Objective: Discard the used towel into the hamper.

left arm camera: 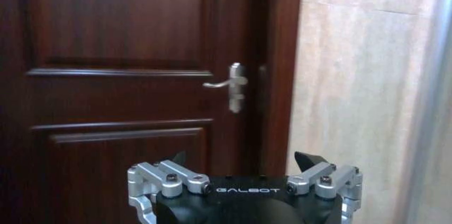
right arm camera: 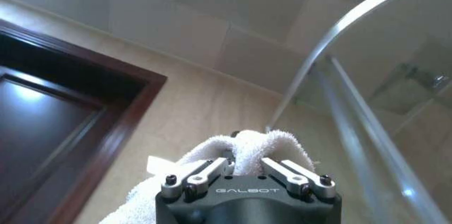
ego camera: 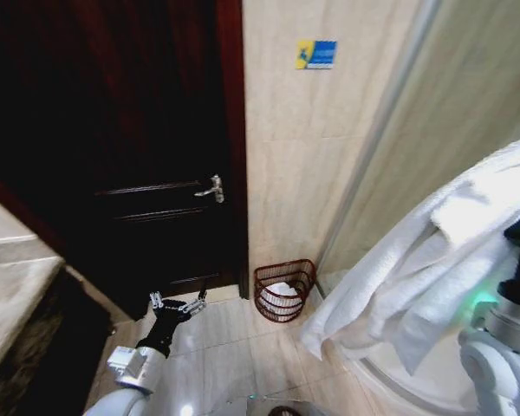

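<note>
Right claw (right arm camera: 247, 164) pinches your white towel (ego camera: 433, 260), clamped tight, raised beside the shower glass; left claw (left arm camera: 244, 161) hangs spread and empty facing the door, hamper (ego camera: 283, 291) ahead.

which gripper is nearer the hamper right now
Left. The left gripper hangs open low by the dark door, short of and above the hamper. The right gripper, shut on the white towel, is held high, up and away from it.
</note>
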Controlling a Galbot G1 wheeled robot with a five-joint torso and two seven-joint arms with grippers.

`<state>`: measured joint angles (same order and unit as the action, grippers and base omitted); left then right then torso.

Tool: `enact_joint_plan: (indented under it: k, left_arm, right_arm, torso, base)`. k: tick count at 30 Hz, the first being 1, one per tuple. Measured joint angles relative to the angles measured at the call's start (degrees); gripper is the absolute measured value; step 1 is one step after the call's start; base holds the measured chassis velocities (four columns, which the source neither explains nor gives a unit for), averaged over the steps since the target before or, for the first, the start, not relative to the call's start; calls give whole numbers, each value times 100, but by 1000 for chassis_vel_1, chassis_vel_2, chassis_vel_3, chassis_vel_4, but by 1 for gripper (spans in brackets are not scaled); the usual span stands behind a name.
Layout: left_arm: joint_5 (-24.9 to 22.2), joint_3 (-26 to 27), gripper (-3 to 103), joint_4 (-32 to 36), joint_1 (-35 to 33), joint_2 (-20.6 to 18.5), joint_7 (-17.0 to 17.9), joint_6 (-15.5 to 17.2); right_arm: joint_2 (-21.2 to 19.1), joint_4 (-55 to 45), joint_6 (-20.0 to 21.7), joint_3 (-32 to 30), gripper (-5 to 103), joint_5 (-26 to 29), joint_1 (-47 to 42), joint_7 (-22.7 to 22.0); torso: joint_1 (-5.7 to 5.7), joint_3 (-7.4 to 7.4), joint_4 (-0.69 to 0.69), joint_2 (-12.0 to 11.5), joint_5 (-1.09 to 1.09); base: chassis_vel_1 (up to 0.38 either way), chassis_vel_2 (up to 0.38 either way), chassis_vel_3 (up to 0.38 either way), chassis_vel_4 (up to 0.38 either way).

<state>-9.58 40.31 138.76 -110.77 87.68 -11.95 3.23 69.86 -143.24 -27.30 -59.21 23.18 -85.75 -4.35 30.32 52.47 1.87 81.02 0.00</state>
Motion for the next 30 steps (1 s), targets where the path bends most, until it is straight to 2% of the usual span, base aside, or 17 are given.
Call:
enact_joint_plan:
  k: [10, 20, 26, 30]
  left_arm:
    - [0, 0, 100, 0, 0, 0, 0, 0]
    - [0, 0, 100, 0, 0, 0, 0, 0]
    - [0, 0, 100, 0, 0, 0, 0, 0]
    - [0, 0, 100, 0, 0, 0, 0, 0]
  right_arm:
    - [-11, 0, -56, -2, 5, 5, -1, 11]
    - [-35, 0, -52, -2, 5, 13, 2, -93]
    - [-206, 0, -37, 67, 5, -35, 125, -227]
    - [-545, 253, 72, 145, 5, 81, 420, -214]
  torso:
    - [2, 1, 2, 2, 0]
    - [2, 1, -1, 4, 0]
    - [2, 2, -1, 4, 0]
    - [2, 2, 0, 4, 2]
  base:
    - [108, 107, 96, 102]
    - [6, 4, 3, 5]
    - [0, 0, 0, 0]
    - [0, 0, 0, 0]
